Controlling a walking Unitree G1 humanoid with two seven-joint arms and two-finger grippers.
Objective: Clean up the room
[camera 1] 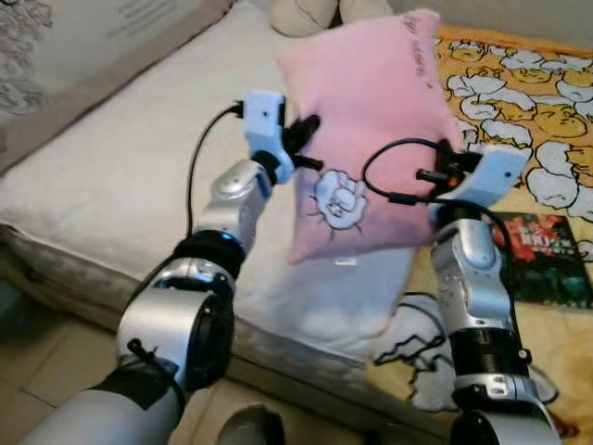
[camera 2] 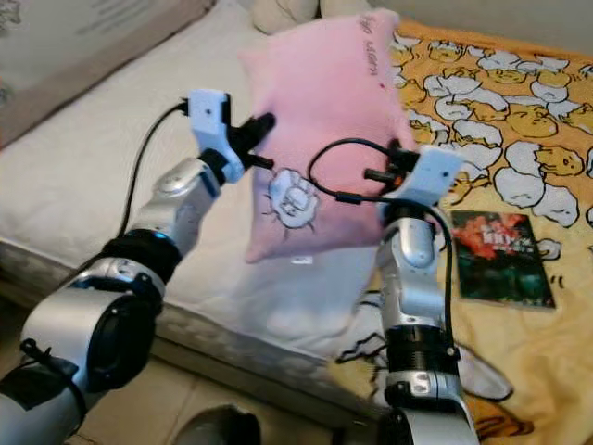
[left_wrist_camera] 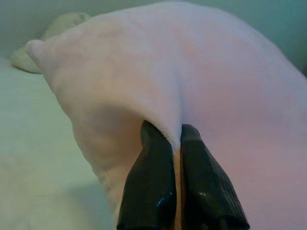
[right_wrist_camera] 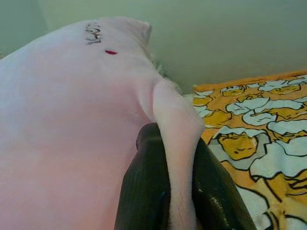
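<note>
The pink pillow (camera 1: 371, 130) is held in the air above the bed, clear of the white mattress (camera 1: 120, 176), and is supported from both sides by the two arms. It hangs tilted, with its upper corner toward the head of the bed. A white cartoon print faces the head camera on its lower half, and a line of dark lettering runs down its right edge near the top.

The left gripper (camera 1: 310, 144) is at the pillow's left edge. In the left wrist view, its two black fingers (left_wrist_camera: 148, 191) are pressed together on a fold of pink fabric, pinching the pillow.

The right gripper (camera 1: 443, 165) is at the pillow's right edge. In the right wrist view, its fingers (right_wrist_camera: 144, 191) clamp a ridge of the pink fabric between them.

To the robot's right, a yellow blanket (camera 1: 537, 102) with a white cartoon pattern covers that part of the bed. A book (camera 1: 547, 260) with a dark green and red cover lies flat on the blanket, just beside the right forearm. A beige plush object (camera 1: 306, 14) lies at the head of the bed, beyond the pillow.
</note>
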